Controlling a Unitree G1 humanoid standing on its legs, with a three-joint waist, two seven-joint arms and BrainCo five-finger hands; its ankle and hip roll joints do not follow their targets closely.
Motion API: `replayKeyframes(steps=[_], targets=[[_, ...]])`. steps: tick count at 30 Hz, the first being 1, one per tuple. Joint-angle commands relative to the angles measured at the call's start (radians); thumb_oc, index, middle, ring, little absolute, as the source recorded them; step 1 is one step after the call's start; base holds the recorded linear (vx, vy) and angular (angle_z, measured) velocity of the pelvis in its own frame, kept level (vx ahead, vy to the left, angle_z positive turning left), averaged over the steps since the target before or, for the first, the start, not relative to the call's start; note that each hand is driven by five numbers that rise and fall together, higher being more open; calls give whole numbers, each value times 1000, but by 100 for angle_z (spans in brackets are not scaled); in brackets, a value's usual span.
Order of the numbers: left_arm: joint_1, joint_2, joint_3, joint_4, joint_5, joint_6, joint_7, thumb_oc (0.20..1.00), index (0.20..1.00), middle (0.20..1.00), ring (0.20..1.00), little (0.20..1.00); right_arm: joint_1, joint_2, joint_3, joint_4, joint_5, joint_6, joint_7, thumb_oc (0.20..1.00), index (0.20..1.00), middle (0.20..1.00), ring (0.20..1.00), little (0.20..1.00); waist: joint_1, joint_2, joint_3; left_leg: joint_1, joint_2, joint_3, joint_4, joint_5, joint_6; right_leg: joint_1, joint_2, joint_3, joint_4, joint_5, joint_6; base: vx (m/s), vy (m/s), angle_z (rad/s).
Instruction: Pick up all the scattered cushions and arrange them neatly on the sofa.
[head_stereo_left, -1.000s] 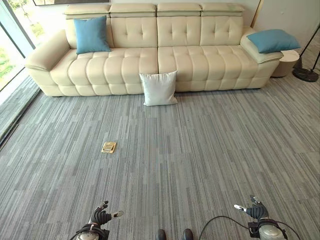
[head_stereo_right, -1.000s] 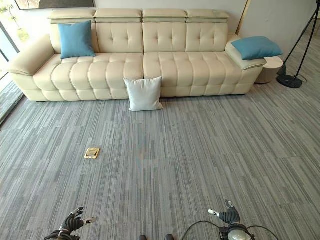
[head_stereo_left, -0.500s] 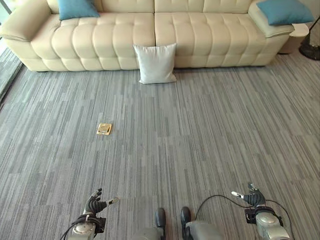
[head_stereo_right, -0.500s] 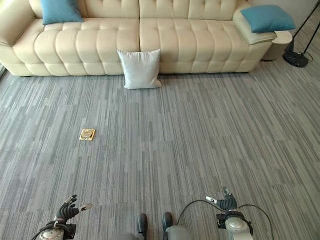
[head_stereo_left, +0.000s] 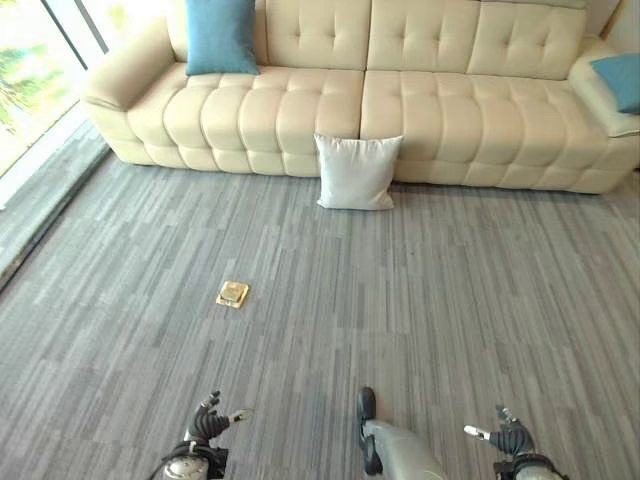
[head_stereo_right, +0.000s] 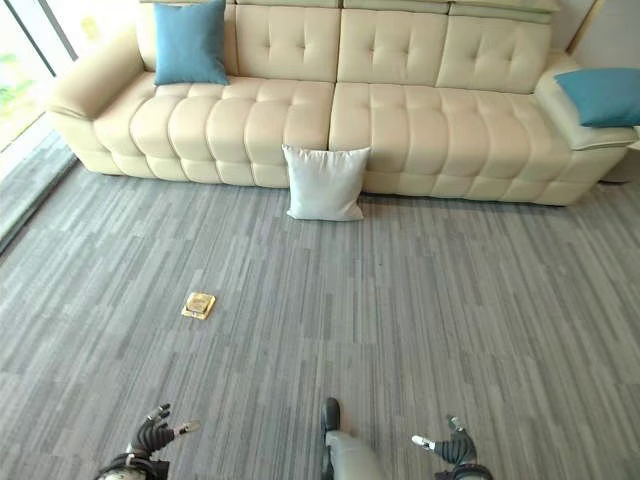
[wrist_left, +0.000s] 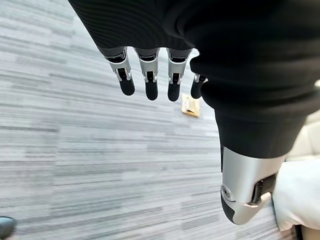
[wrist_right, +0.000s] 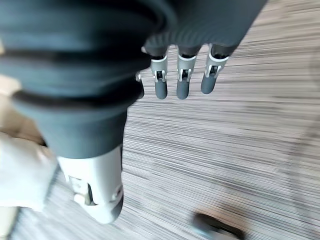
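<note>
While both hands hang low and empty, approach phase in hand, no pickup begun. Left hand (wrist_left: 150, 75) held with fingers straight and relaxed, thumb apart, nothing between them; right hand (wrist_right: 182, 75) likewise slack and holding nothing. White cushion (head_stereo_left: 357, 171) standing on the grey carpet (head_stereo_left: 480, 300), leaning against the front of the cream sofa (head_stereo_left: 420, 110) near its middle seam, well apart from either hand. One blue cushion (head_stereo_left: 220, 36) already upright against the backrest at the left end; second blue cushion (head_stereo_right: 603, 96) lying on the right armrest, possibly needing straightening, though cut by the frame edge and hard to judge. Small brass floor plate (head_stereo_left: 233, 294) set in the carpet between robot and sofa, to the left of a straight line toward the white cushion. Next move: close the distance to the white cushion, stop just short of it, lower both hands to its sides, clamp from both edges, lift onto the seat. Soft filling likely to sag under a one-sided grasp.
</note>
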Motion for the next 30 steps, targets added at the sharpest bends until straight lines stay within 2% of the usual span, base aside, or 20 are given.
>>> replayKeyframes(steps=[1,3,4,5,6,7,9,12,14,17,18,19,20,22,24,26,28,29,30], targets=[[-54,55,4,-37,-37,-30,-2,1000,1000,1000,1000,1000,-34,-61,-32,-23,27,-32,-17,1000,1000,1000,1000,1000,-8,-23,69,8,93,60,-114,175,7,77,-51,21,-29,-94,117,289,-182,-21],[-66,58,-6,-28,-28,-29,-5,1000,1000,1000,1000,1000,-37,-68,-38,-20,33,-31,-22,1000,1000,1000,1000,1000,12,-42,88,-111,82,98,-141,108,35,132,-68,30,-40,-117,119,292,-108,0],[-66,59,-11,-26,-23,-28,-8,1000,1000,1000,1000,1000,-38,-70,-39,-16,33,-32,-21,1000,1000,1000,1000,1000,19,-41,90,-128,74,100,-195,95,38,149,-68,38,-41,-127,122,433,-24,-9],[-64,61,-13,-27,-14,-25,-12,1000,1000,1000,1000,1000,-36,-73,-42,-11,33,-34,-26,1000,1000,1000,1000,1000,34,-43,96,-188,57,104,-323,90,39,196,-66,45,-50,-155,126,611,25,-46],[-58,64,-13,-41,-9,-20,-14,1000,1000,1000,1000,1000,-33,-74,-42,-10,33,-32,-29,1000,1000,1000,1000,1000,52,-30,96,-215,58,89,-480,178,20,247,-39,59,-55,-183,123,651,28,-23],[-58,65,-15,-43,-5,-19,-14,1000,1000,1000,1000,1000,-33,-74,-41,-10,32,-33,-35,1000,1000,1000,1000,1000,59,-25,94,-236,55,85,-540,217,8,266,-29,67,-57,-195,123,595,49,-42],[-59,64,-15,-44,-2,-16,-12,1000,1000,1000,1000,1000,-31,-68,-40,-11,30,-28,-40,1000,1000,1000,1000,1000,71,-23,90,-270,57,88,-606,239,1,316,-17,92,-63,-223,125,441,73,-35],[-53,66,-12,-51,-2,-14,-10,1000,1000,1000,1000,1000,-22,-63,-39,-16,11,-19,-41,1000,1000,1000,1000,1000,93,-20,73,-287,61,98,-621,279,-5,384,-15,141,-62,-252,138,464,152,-48],[-43,65,-5,-57,-7,-15,-12,1000,1000,1000,1000,1000,-19,-56,-38,-25,-1,-18,-32,1000,1000,1000,1000,1000,106,-27,52,-283,56,93,-581,289,6,421,-45,165,-59,-261,162,496,258,-40],[-31,76,-2,-73,-2,-17,-16,1000,1000,1000,1000,1000,-6,-34,-33,-42,-17,-19,-16,1000,1000,1000,1000,1000,112,-59,32,-282,34,108,-499,243,37,407,-102,186,10,-214,191,442,251,-96],[-20,85,7,-100,-9,-18,-22,1000,1000,1000,1000,1000,15,-25,-36,-77,-19,-25,-4,1000,1000,1000,1000,1000,119,-77,19,-266,13,114,-464,183,69,389,-129,201,81,-172,210,388,216,-52],[-20,85,7,-100,-9,-17,-22,1000,1000,1000,1000,1000,16,-25,-36,-77,-19,-25,-4,1000,1000,1000,1000,1000,121,-76,17,-268,15,114,-466,186,69,385,-127,202,81,-169,210,369,226,-28],[-23,88,13,-100,-15,-17,-20,1000,1000,1000,1000,1000,13,-25,-32,-81,-22,-26,0,1000,1000,1000,1000,1000,120,-82,20,-262,0,116,-444,155,85,359,-139,211,145,-113,216,155,137,10],[-25,94,24,-101,-28,-18,-10,1000,1000,1000,1000,1000,-4,-20,-21,-82,-23,-21,3,1000,1000,1000,1000,1000,117,-75,40,-228,-7,117,-439,120,115,278,-140,230,305,-25,215,206,198,5],[-25,99,34,-106,-32,-18,0,1000,1000,1000,1000,1000,-18,-12,-12,-90,-25,-23,3,1000,1000,1000,1000,1000,115,-63,58,-174,-12,121,-450,84,133,217,-156,191,390,-1,217,227,200,-10],[-27,93,39,-113,-41,-22,5,1000,1000,1000,1000,1000,-27,-11,-2,-89,-29,-22,5,1000,1000,1000,1000,1000,104,-46,69,-105,-12,109,-478,64,140,128,-143,133,414,-52,193,317,155,-29],[-44,85,33,-102,-49,-26,7,1000,1000,1000,1000,1000,-34,-18,2,-91,-25,-22,2,1000,1000,1000,1000,1000,69,-31,92,-13,-30,68,-516,39,136,33,-76,86,334,-136,186,383,61,4],[-45,84,33,-102,-49,-26,7,1000,1000,1000,1000,1000,-35,-18,2,-91,-25,-22,2,1000,1000,1000,1000,1000,67,-30,91,-15,-29,67,-517,42,136,33,-75,85,330,-133,186,304,11,29],[-48,80,31,-96,-55,-25,6,1000,1000,1000,1000,1000,-37,-18,1,-92,-19,-20,0,1000,1000,1000,1000,1000,61,-33,94,12,-41,60,-529,31,133,3,-63,77,274,-132,189,247,-12,64]])
